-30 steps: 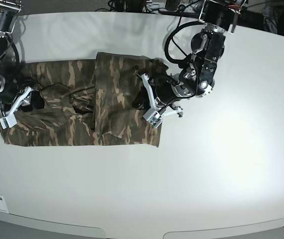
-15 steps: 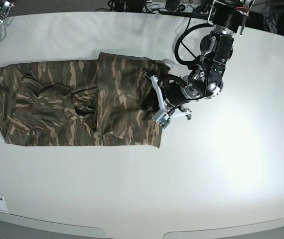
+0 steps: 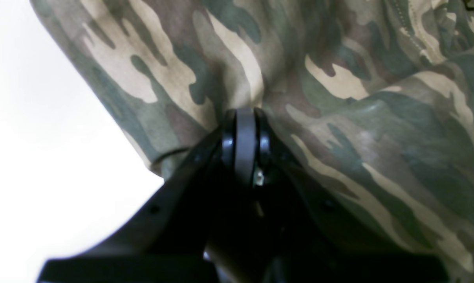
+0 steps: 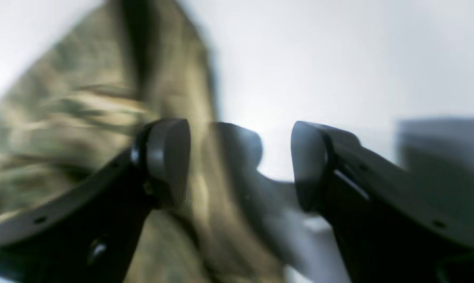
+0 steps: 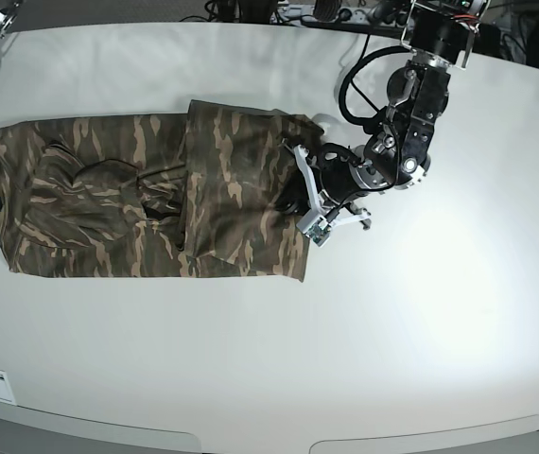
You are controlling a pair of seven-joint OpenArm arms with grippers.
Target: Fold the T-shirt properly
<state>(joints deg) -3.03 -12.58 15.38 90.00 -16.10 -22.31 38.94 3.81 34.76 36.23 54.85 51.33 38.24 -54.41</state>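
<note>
You have a white table with a rounded front edge, and only one thing lies on it: the T-shirt. The camouflage shirt is spread flat along the far left part of the table, reaching almost to the left edge. Its right portion is folded over on top of the rest. From there, bare tabletop runs to the right edge and to the front edge.
</note>
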